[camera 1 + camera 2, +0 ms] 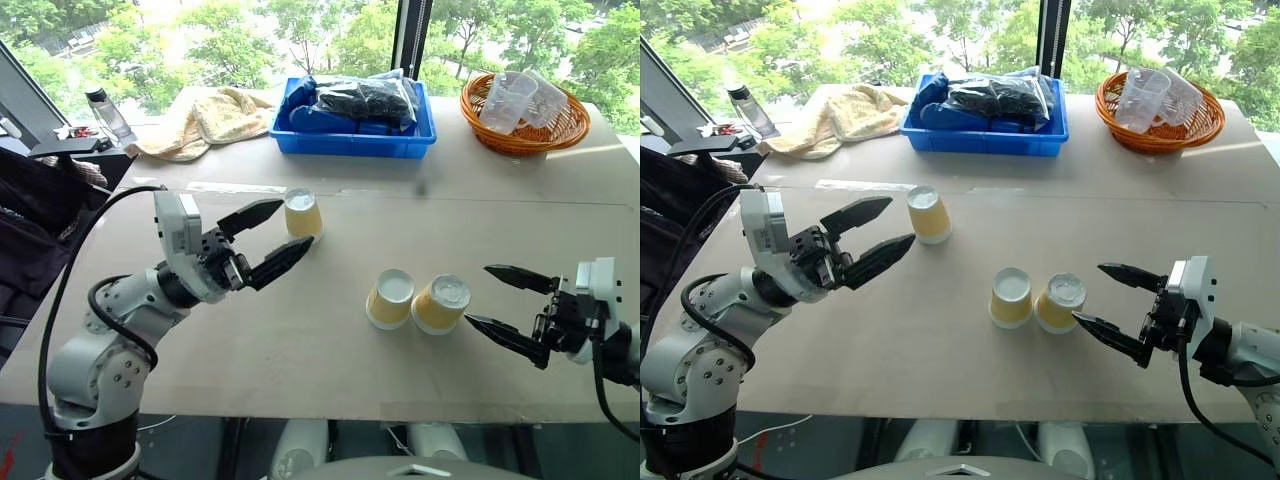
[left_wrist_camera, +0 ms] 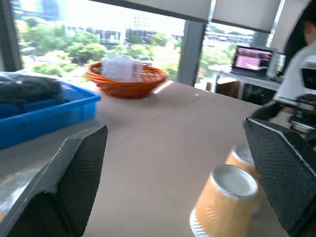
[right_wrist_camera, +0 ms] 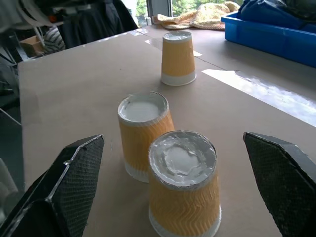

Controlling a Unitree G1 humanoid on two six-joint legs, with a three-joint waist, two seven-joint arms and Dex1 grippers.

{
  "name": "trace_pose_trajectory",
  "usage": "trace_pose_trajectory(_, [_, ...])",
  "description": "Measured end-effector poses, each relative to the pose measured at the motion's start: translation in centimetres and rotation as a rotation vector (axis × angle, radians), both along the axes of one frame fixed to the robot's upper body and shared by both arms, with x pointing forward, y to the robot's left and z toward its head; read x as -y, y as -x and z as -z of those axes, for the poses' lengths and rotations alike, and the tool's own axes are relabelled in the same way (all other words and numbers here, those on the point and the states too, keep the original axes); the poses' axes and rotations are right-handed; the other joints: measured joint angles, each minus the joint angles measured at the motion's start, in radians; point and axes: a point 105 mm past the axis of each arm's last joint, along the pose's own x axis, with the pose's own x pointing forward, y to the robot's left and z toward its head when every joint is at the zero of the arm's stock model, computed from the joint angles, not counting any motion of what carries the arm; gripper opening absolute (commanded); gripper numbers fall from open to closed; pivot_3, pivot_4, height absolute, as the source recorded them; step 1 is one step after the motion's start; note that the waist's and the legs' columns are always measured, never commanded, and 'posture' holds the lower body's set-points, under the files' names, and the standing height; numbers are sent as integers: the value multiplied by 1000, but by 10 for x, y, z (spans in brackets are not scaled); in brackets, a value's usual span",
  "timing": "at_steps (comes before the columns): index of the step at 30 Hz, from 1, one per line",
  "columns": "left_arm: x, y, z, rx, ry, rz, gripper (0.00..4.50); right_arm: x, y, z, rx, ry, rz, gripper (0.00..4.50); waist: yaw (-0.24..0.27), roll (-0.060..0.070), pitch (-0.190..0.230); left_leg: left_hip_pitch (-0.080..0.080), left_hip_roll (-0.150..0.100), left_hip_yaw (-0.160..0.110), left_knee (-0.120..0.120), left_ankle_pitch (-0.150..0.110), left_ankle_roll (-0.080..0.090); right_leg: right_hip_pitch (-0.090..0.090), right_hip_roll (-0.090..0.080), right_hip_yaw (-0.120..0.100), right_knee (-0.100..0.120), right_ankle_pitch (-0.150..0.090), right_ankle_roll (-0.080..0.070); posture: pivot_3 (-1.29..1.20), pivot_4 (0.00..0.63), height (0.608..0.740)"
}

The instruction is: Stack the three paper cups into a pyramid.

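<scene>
Partly cropped, both empty pincers, left (image 1: 272,240) and right (image 1: 505,300), gape wide.

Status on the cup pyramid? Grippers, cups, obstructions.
Left gripper open beside the lone cup, empty. Right gripper open, empty, beside the cup pair. All upside down on the table, unstacked. Nothing between them.

Both arms are up in front, elbows bent. The left end effector (image 1: 268,240) reaches in from the left, pointing forward and toward the right, tilted a bit upward, its two black fingers spread wide with nothing between them. The right end effector (image 1: 507,300) comes in from the right, roughly level, pointing toward the left, fingers also wide apart and empty.
</scene>
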Motion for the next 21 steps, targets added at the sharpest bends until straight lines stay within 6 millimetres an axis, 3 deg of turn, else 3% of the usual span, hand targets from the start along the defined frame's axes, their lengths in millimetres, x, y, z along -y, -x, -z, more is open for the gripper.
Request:
trace_pose_trajectory(7, [-14,-45,20,32,-60,-263,4500,1,-10,-26,121,-52,-31,4444,0,0,0,-1,0,1,4,0,0,1,0,0,0,2,-1,0,150,733])
trace_pose_trajectory(14, [-18,-62,41,11,-114,-350,4500,7,-18,-27,158,-49,-6,4444,1,0,0,-6,0,0,4,-1,1,-1,-2,-1,-3,4,3,0,150,733])
trace_pose_trajectory(21, [-4,-76,50,-11,-131,-323,4500,9,-22,-27,172,-36,-4,4444,1,0,0,-6,0,0,5,-1,1,-1,-4,-2,-3,4,4,0,150,733])
